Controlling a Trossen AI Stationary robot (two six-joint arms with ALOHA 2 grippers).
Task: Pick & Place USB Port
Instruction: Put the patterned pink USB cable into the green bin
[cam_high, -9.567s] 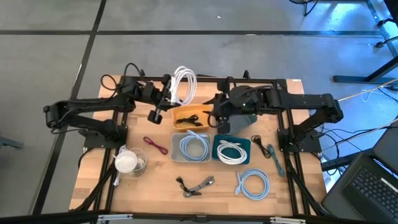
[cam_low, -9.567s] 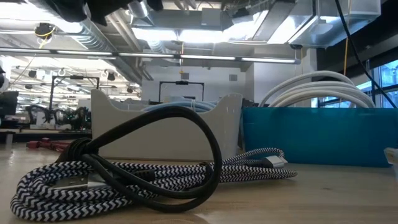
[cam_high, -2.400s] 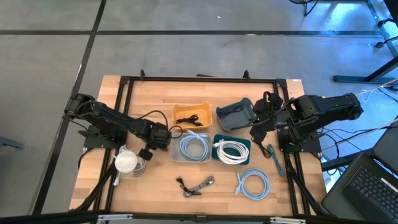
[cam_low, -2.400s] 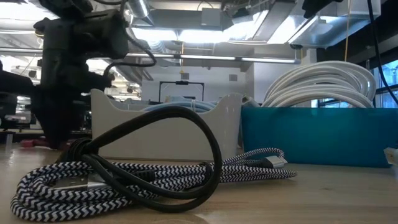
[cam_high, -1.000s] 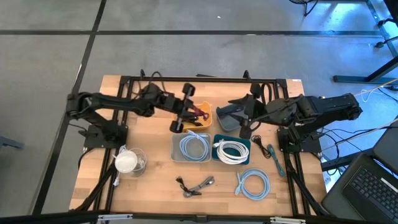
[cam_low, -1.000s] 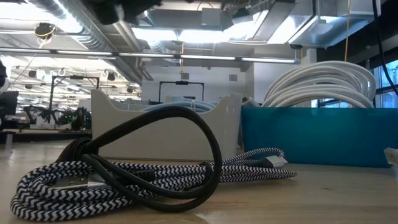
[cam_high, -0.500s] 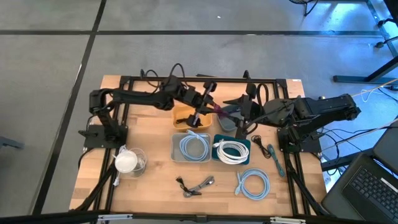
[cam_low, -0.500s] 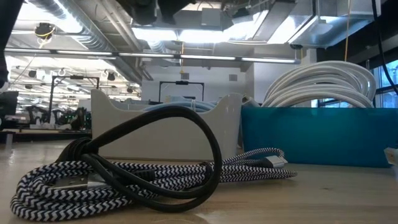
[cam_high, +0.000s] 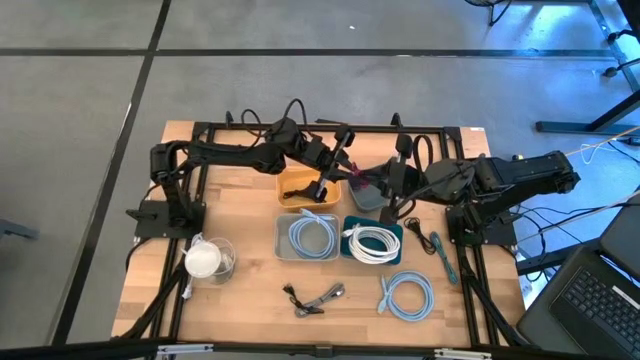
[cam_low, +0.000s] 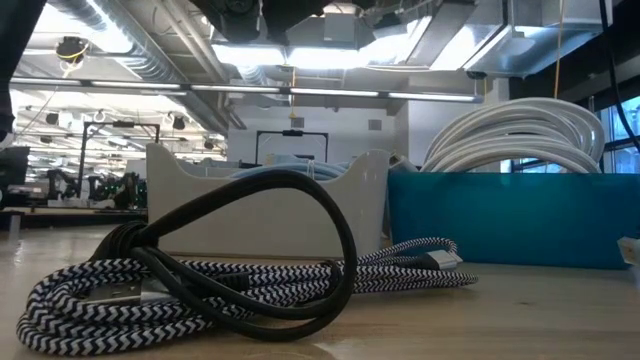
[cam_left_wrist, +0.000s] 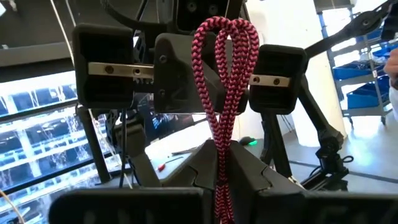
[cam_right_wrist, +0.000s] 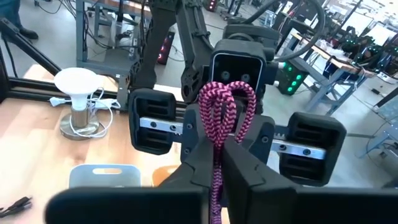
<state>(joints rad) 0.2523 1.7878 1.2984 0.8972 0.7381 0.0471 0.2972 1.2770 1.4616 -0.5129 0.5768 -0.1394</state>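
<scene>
the left pincer (cam_high: 343, 160) and right pincer (cam_high: 368, 180) are meeting above the grey bin (cam_high: 368, 197), both clamping closed on the red braided cable (cam_left_wrist: 222, 93), so picking looks done while placing is apparently remaining, mid hand-over.

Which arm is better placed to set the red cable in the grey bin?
Probably the right: right gripper hangs at the grey bin, red cable meeting it; left gripper is stretched across.

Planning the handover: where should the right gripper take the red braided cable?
Probably the doubled loop of the red braided cable that sticks out beyond the left gripper. The right gripper faces it, so come head-on from the opposite side, closing across both strands below the bend.
</scene>
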